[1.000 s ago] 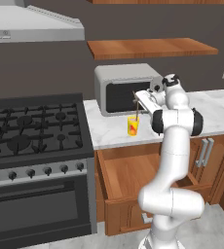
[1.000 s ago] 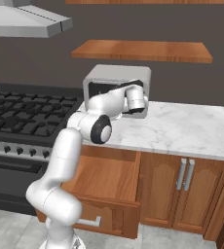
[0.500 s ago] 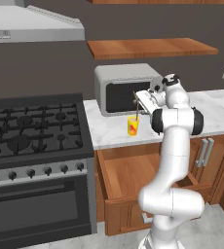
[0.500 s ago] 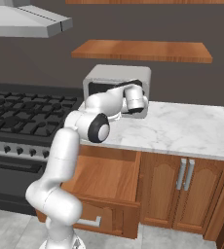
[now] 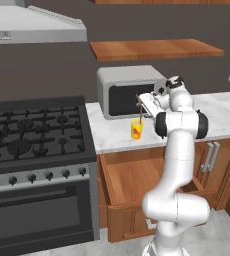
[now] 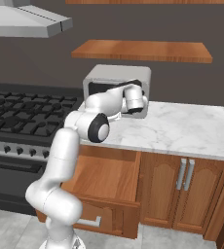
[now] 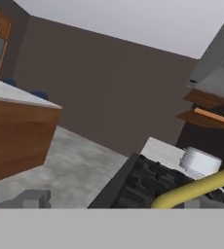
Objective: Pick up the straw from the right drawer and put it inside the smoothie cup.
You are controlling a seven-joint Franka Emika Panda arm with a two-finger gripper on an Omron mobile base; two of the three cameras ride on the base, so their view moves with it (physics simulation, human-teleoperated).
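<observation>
On the white marble counter (image 5: 217,112) stands the small yellow smoothie cup (image 5: 136,129) with an orange-red mark on its side. It sits close to the front edge, just in front of the grey boxy microwave (image 5: 129,91) with the dark door. The very thin tan-brown straw (image 5: 139,108) stands up in the cup, and its top leans well above the rim.

Right above and beside the cup is the white robot arm's gripper (image 5: 146,103). Its two fingers are spread wide apart and they hold nothing. From the right base view the hand (image 6: 133,99) sits in front of the microwave (image 6: 118,78), and the cup is hidden behind the arm.

Below the counter, the right drawer (image 5: 137,177) of medium-brown wood is pulled out. It is a wide, shallow box, and its inside floor looks bare from both base views (image 6: 104,176). Next to it are tall brown cabinet doors with silver bar handles (image 6: 184,174).

To the left is the black gas stove (image 5: 32,130) with dark burners and round knobs. A grey hood (image 5: 32,25) hangs over it, and a brown wooden shelf (image 5: 154,48) is on the dark wall above the microwave.

From the hand view, a curved yellow edge (image 7: 196,188) shows at the lower right, with the dark stove top (image 7: 148,182) behind it.
</observation>
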